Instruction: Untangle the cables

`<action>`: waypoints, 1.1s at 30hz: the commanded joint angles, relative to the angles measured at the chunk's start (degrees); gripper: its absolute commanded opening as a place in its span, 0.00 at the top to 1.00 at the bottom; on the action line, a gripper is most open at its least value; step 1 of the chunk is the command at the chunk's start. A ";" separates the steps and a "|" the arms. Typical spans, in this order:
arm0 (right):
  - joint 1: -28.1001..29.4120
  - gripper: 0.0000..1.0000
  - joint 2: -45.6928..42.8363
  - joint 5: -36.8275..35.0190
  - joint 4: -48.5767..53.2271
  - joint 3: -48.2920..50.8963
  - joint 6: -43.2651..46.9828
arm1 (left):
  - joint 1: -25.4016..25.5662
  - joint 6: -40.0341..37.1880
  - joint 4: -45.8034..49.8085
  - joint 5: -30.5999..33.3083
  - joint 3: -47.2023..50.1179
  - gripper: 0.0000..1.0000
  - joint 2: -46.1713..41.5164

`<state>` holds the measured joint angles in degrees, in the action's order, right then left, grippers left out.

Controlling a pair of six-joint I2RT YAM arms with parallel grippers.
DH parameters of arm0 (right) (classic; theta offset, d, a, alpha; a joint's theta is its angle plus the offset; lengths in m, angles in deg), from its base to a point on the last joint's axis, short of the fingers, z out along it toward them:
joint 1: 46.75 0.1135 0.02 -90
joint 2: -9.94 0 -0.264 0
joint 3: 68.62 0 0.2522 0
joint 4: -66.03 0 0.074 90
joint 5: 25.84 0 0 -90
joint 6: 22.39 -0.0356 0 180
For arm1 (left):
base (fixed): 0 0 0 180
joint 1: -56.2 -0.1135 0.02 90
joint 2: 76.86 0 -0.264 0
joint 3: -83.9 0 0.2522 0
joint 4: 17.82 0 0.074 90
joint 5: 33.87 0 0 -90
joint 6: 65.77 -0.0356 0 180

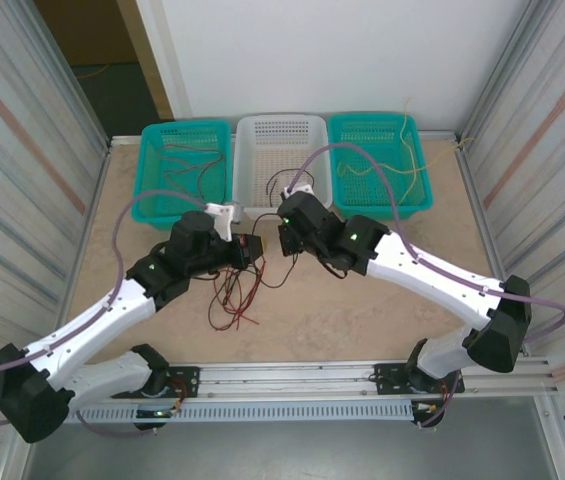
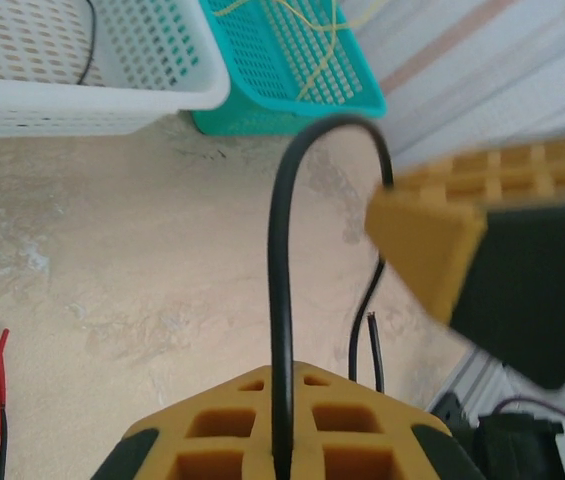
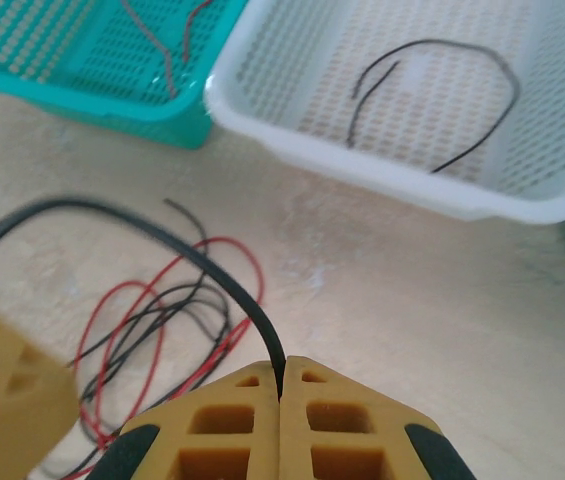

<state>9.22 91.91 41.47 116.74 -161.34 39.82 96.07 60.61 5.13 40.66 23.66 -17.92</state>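
– Starting at the left, the left gripper (image 2: 282, 400) is pressing its fingers together on a black cable (image 2: 280, 270), which is arching up out of the pads toward 1 o'clock.
– And the heap?
– The cables (image 1: 235, 298), red and black loops, are lying on the table (image 1: 362, 312) at 6 o'clock from that gripper. Further right, the right gripper (image 3: 282, 375) is pinching what is looking like the same black strand, which is trailing away toward 10 o'clock.
– How is it going to handle?
– I am judging it light, thin and limp, with just enough spring to be holding that arch, and probably slipping easily between pads. I am favouring a hold near a free end, clear of the crossings, so loops are sliding out rather than tightening.
– Baskets?
– Sitting along the 12 o'clock edge: the left teal basket (image 1: 187, 125) is holding reddish strands, the white basket (image 1: 282, 118) a black one, the right teal basket (image 1: 377, 118) yellow ones.
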 commanded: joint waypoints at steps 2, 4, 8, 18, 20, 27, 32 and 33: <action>-3.17 0.82 -0.41 -6.13 3.58 -3.76 3.00 | 0.82 -6.08 5.13 -4.75 -1.55 1.00 1.50; -4.95 0.77 -0.54 -5.15 3.75 -4.07 3.05 | 0.82 -6.16 3.89 -10.30 -1.13 1.00 2.21; -7.15 0.70 -1.98 0.02 1.83 -3.35 3.66 | 1.15 -5.56 -0.77 -16.81 0.50 1.00 1.26; -9.98 0.53 -5.12 5.52 0.28 -0.90 1.61 | 0.56 -5.59 -3.30 -18.66 0.31 1.00 0.66; -11.22 0.51 -6.36 5.64 0.58 -0.11 0.78 | -1.30 -3.35 -3.49 -17.05 0.12 1.00 0.96; -15.09 0.47 -14.30 5.63 1.10 5.10 -2.27 | -12.12 6.74 -3.69 -9.69 -2.24 1.00 4.70; -15.85 0.47 -18.89 6.09 2.78 8.73 -4.30 | -12.71 2.32 -0.84 -3.89 -15.18 1.00 12.67; -15.89 0.47 -19.63 6.04 3.21 9.43 -4.67 | -13.03 1.75 0.16 -2.71 -18.72 1.00 15.23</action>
<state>-6.39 74.25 47.54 117.83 -153.47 37.76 83.62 64.10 5.42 33.36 13.67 -6.05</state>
